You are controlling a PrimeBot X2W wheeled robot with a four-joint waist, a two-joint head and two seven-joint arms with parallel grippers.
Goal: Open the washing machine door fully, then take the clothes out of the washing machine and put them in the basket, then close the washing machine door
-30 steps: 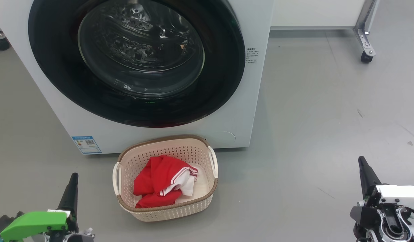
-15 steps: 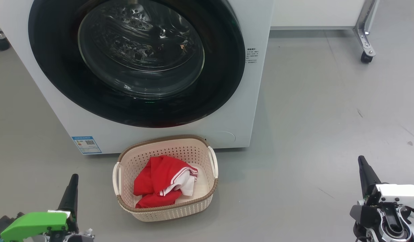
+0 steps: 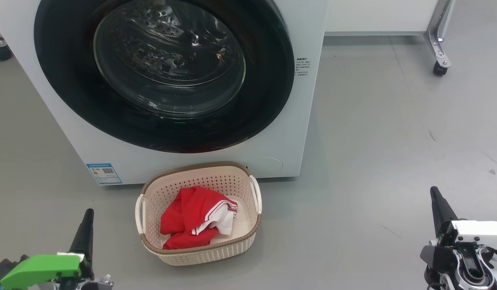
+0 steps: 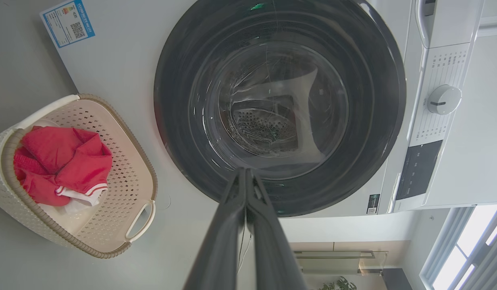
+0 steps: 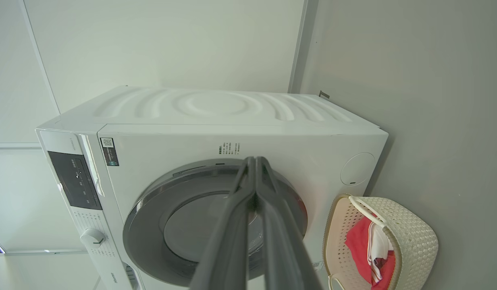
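And here's the picture: the large round glossy black door (image 3: pixel 67 84) with its bulging clear glass window sits flat against the front of the big white front-loading washing machine (image 3: pixel 308 32). From the right wrist view its rim looks flush all round, so I judge the closing step done or as good as done. Through the glass I make out the perforated steel drum and no red in there.

The clothes (image 3: pixel 188 217), bright red garments, one showing white striped trim and a white panel, lie crumpled in a heap inside the small cream perforated plastic basket (image 3: pixel 200 165) with the brown woven-look rim. That basket stands on the grey floor (image 3: pixel 373 141) just in front of the machine, below the door, near the small blue label (image 3: pixel 104 173).

The left gripper (image 3: pixel 89 211) hangs low at the left, well apart from the basket, its two long dark fingers pressed together and holding nothing. The right gripper (image 3: pixel 435 193) is low at the right, well clear of everything, fingers likewise pressed tight and empty.

So the task looks all but complete. What's next? In my view only a check that the latch has caught; if it hasn't, a firm push on the black rim with closed fingertips should do it.
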